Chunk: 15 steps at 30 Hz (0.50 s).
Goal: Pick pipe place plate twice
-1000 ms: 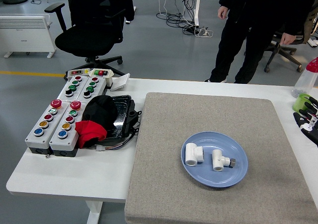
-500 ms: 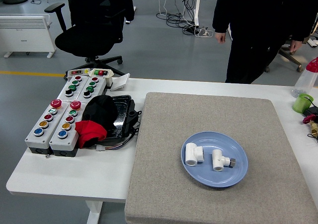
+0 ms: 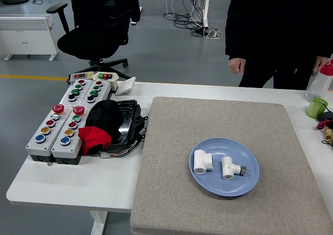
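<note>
Person [image 3: 281, 32] cut off above the chest, spray bottle [image 3: 323, 81] clipped at right edge.

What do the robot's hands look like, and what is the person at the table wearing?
No robot arm or hand shows in this picture, so their look can't be told. The person at the table's far side wears dark, black-looking clothes with long sleeves reaching the wrist; one hand pokes out of a sleeve.

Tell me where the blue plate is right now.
In the head view, the blue plate sits right of centre on the grey mat, holding two white pipe fittings.
</note>
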Each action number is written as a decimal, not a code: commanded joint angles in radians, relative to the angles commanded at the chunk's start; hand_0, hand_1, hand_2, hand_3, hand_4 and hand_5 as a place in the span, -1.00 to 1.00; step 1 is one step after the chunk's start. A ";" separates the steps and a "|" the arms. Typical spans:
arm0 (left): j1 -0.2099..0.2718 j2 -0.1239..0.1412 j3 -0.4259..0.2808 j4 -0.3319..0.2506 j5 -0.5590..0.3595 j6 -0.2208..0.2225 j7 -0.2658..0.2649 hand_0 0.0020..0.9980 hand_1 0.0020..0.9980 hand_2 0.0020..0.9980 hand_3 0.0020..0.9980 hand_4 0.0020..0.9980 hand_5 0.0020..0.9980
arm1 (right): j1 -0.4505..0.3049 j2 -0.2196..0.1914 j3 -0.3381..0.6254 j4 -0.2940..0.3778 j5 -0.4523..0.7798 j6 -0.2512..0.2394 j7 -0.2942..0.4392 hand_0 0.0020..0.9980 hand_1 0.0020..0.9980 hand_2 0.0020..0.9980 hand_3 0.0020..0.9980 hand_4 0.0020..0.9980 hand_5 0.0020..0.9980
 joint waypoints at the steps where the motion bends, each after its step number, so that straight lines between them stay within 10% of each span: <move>1: -0.001 0.000 0.000 0.001 -0.001 0.001 -0.002 0.31 0.28 0.28 0.12 -0.21 1.00 | 0.002 0.000 -0.002 0.003 0.002 0.000 0.000 0.66 0.56 0.59 0.55 0.04 0.47; 15: -0.004 0.000 -0.008 0.005 0.005 0.006 -0.010 0.31 0.27 0.27 0.12 -0.21 1.00 | 0.002 -0.002 -0.006 0.032 0.036 -0.001 -0.022 0.66 0.56 0.58 0.54 0.03 0.50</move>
